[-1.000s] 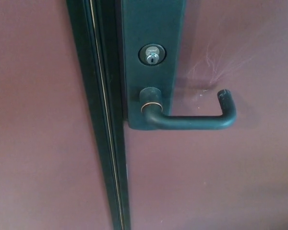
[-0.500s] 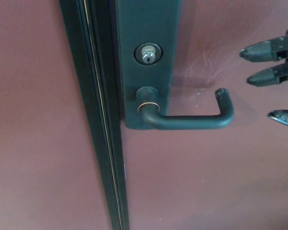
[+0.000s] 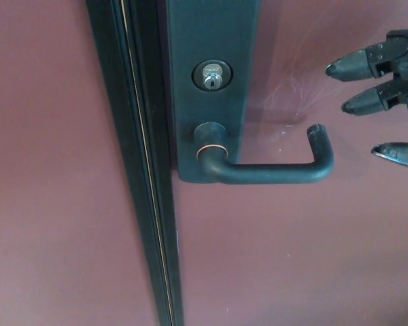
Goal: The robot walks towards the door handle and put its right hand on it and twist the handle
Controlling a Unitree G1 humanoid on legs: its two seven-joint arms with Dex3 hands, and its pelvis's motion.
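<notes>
at the right edge, the robot's right hand (image 3: 387, 102) hovers with fingers (image 3: 350, 66) spread, empty, near the door handle (image 3: 272, 170). the rigid, smooth metal lever likely suits a grip on its horizontal bar.

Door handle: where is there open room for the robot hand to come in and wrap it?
Clear door surface lies above and below the door handle bar, and between its upturned tip and the right robot hand. It is crowded at the lock plate, by the keyhole.
</notes>
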